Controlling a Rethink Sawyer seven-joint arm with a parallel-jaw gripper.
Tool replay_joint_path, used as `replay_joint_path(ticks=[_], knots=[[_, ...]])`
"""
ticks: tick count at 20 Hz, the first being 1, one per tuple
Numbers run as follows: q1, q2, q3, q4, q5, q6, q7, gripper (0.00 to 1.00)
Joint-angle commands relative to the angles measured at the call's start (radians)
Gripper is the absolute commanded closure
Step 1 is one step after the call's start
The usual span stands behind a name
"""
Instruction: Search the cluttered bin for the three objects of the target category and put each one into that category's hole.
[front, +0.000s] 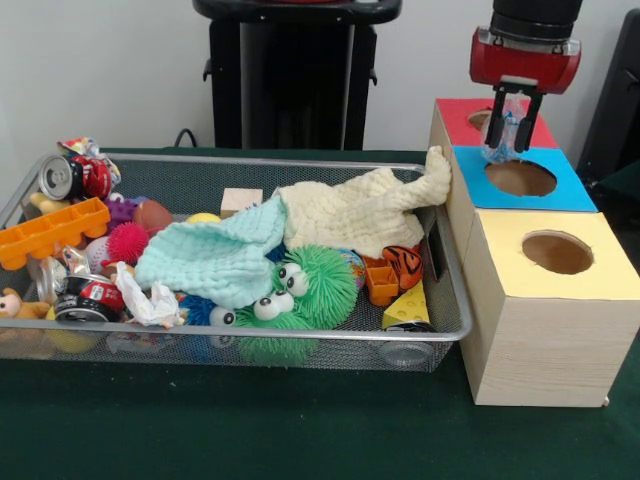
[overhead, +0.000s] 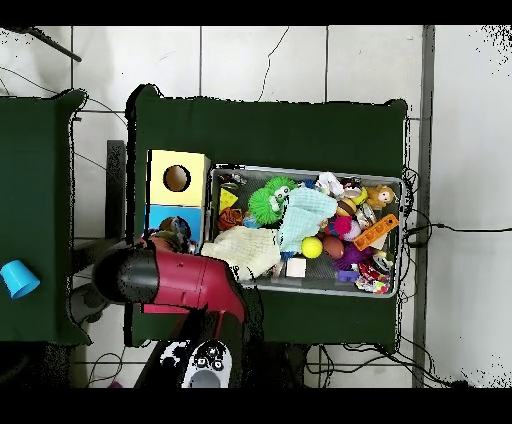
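My gripper hangs over the wooden box row at the right, above the seam between the red top and the blue top. It is shut on a small crumpled clear bluish piece that dangles just behind the blue hole. The yellow hole lies nearer the camera. The wire bin holds crushed cans and crumpled white paper. In the overhead view the red arm covers the gripper beside the blue box.
A mint cloth and a cream cloth cover the bin's middle. Around them lie green fuzzy toys, an orange brick, a wooden block, a tiger toy and a cheese wedge. A blue cup stands on a side table.
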Motion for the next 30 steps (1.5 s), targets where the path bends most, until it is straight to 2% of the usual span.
replay_joint_path(ticks=[1, 30], knots=[[0.009, 0.049, -0.001, -0.075, 0.055, 0.119, 0.283, 1.0], [0.037, 0.061, 0.004, -0.037, 0.114, 0.064, 0.282, 1.0]])
